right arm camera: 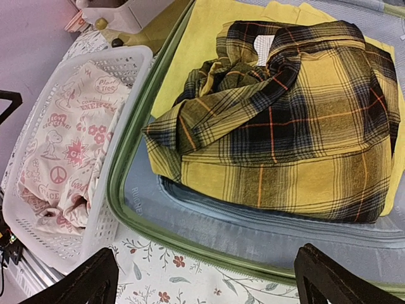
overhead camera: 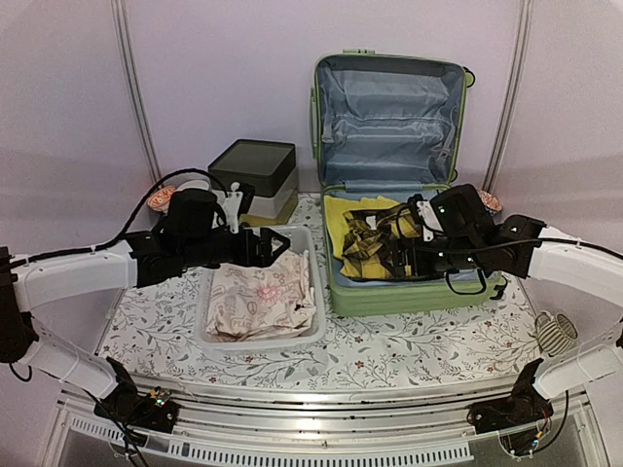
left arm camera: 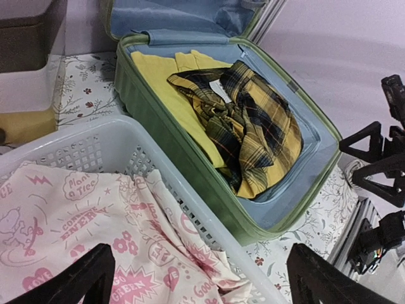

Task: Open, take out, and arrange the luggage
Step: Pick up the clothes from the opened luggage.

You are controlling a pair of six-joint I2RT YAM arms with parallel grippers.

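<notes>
Two grippers stand with their fingers spread wide and nothing between them. The left gripper hangs over the far end of the white mesh basket, above a cream cloth printed with pink cartoons that lies crumpled inside. In its wrist view the two dark fingertips frame that cloth from above without touching it. The right gripper is over the open luggage, low above a yellow and black plaid shirt. From overhead I cannot tell whether its fingers brush the fabric, but its wrist camera shows both tips near the case's front rim and clear of the shirt. The luggage sits on the flower-patterned table just to the right of the basket, their walls side by side and nearly touching. Its lid stands upright at the back, showing pale blue lining, while the lower shell lies flat. The plaid shirt is bunched in the middle of that shell, on top of a plain yellow garment spread out under it toward the hinge side. A small dark-lidded box stands behind the basket, to the left of the raised lid.
</notes>
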